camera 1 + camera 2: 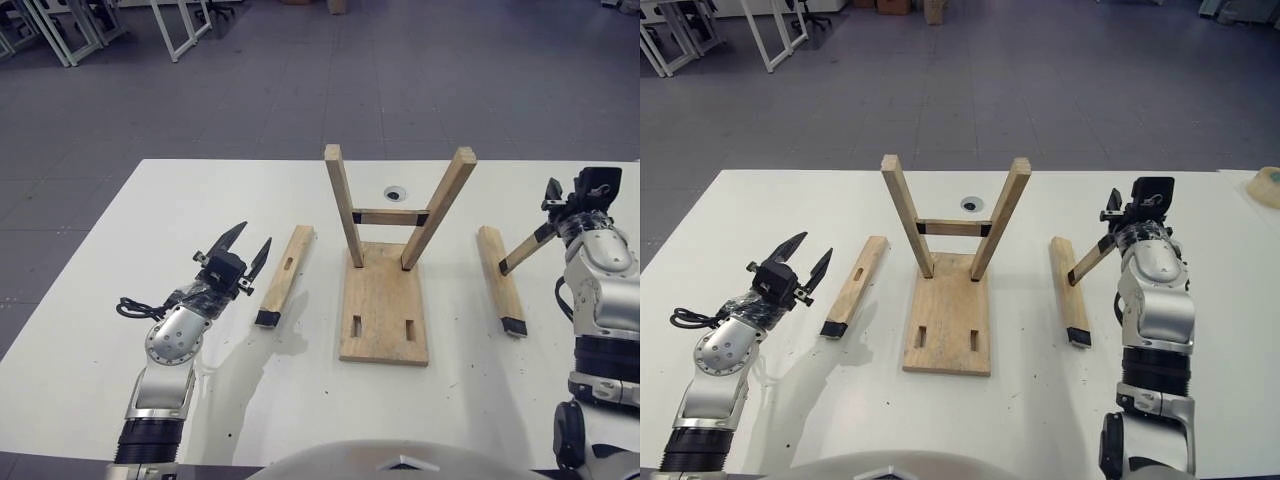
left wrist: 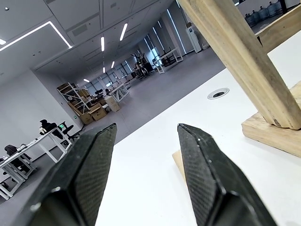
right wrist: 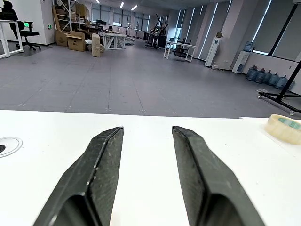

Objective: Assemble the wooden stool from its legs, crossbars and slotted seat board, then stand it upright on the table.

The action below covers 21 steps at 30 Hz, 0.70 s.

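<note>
Now, seat board (image 1: 385, 300): lies flat mid-table (image 1: 150, 230), its two near slots open.
Standing legs: left standing leg (image 1: 343, 205) and right standing leg (image 1: 440, 205) rise from the board's far end and lean apart toward their tops.
Crossbar (image 1: 390, 217): spans the two standing legs about halfway up, black at both ends.
Left loose leg (image 1: 286, 272): flat on the table just left of the board, black cap at the near end.
Right loose leg (image 1: 498, 275): flat to the right of the board, black cap nearest the robot.
Second crossbar (image 1: 525, 248): tilted, lower end at the right loose leg, upper end up by the right arm.
Left pincer (image 1: 254, 234): open, holding nothing, beside the left loose leg.
Right pincer (image 3: 146, 131): open and empty, above the table's right side.
Tape roll (image 3: 284, 128): on the far right edge.
</note>
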Each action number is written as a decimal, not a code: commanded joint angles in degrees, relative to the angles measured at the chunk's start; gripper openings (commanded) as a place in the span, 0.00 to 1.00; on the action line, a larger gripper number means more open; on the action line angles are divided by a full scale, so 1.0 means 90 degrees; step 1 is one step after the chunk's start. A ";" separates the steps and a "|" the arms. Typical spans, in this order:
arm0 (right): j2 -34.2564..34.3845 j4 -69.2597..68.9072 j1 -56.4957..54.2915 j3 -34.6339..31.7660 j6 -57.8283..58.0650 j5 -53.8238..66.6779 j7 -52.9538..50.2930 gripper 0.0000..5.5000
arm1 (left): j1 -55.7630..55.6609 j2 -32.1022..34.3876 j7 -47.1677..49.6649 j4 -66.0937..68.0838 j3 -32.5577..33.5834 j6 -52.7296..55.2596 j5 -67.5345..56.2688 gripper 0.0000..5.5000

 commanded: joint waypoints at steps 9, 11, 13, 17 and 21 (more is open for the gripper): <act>0.0628 -0.3145 0.0538 -0.0305 0.0668 0.0660 -0.0213 0.45 | 0.0077 -0.0018 0.0044 0.0003 -0.0018 -0.0004 0.0066 0.43; 0.0739 -0.3434 0.1450 -0.0118 0.0024 0.0423 -0.0013 0.52 | 0.0119 -0.0053 0.0057 -0.0007 -0.0044 -0.0032 0.0072 0.43; 0.0976 -0.3644 0.2427 0.0020 -0.0469 0.0320 0.0124 0.59 | 0.0149 -0.0067 0.0048 0.0003 -0.0078 -0.0065 0.0089 0.43; 0.1300 -0.3502 0.3985 0.0232 -0.1183 -0.0057 0.0178 0.72 | 0.0196 0.0015 0.0003 0.0077 -0.0026 -0.0123 0.0071 0.43; 0.1580 -0.3059 0.4757 0.0382 -0.1760 -0.0142 0.0293 0.82 | 0.0227 0.0029 -0.0015 0.0091 -0.0034 -0.0105 0.0065 0.43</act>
